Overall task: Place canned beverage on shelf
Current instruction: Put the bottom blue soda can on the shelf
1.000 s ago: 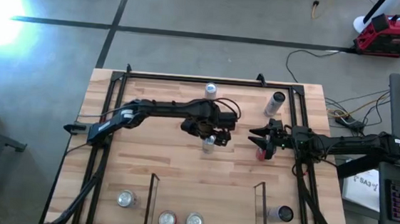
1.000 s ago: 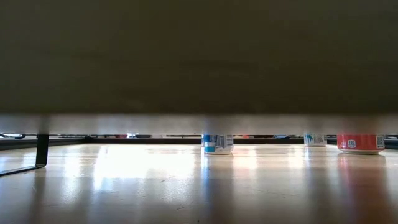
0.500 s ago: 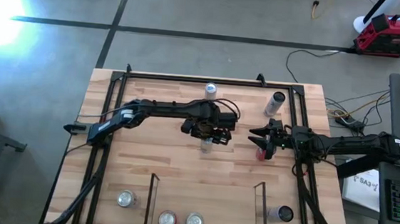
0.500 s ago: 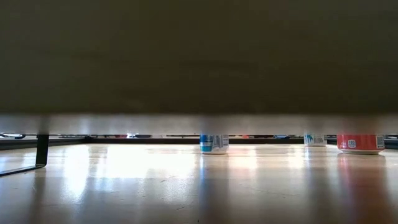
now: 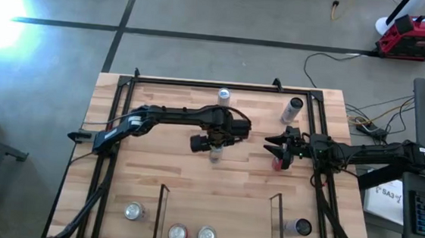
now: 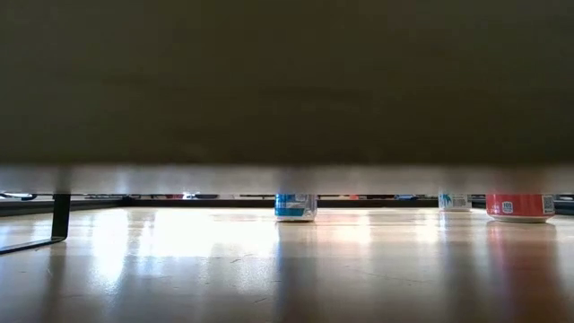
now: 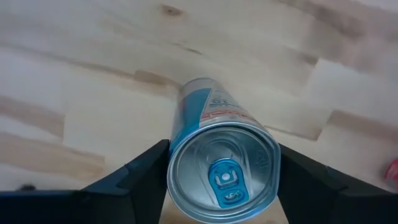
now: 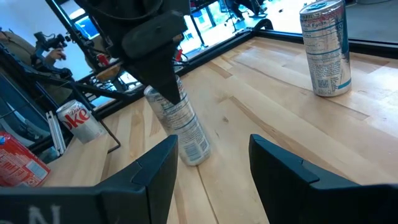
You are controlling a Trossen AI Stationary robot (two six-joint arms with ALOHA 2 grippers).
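My left gripper is at the table's middle, shut on a slim silver-and-blue can, which also shows in the left wrist view, the right wrist view and the low view. My right gripper waits open to its right, beside a red can. The shelf, a bay between two short black rails at the near edge, holds two cans standing on its wood floor. My left gripper pinches the can's upper wall just below the rim between its two fingers, one on each side. The fingers come from above, pointing down. The can leans a little, and its base is at the table's surface.
More cans stand at the far edge, far right, near left and near right. A large black frame rings the tabletop. Bare wood lies between the held can and the shelf.
My left gripper has turned almost in place, still shut on the can. The can has moved with it, its base staying at table level.
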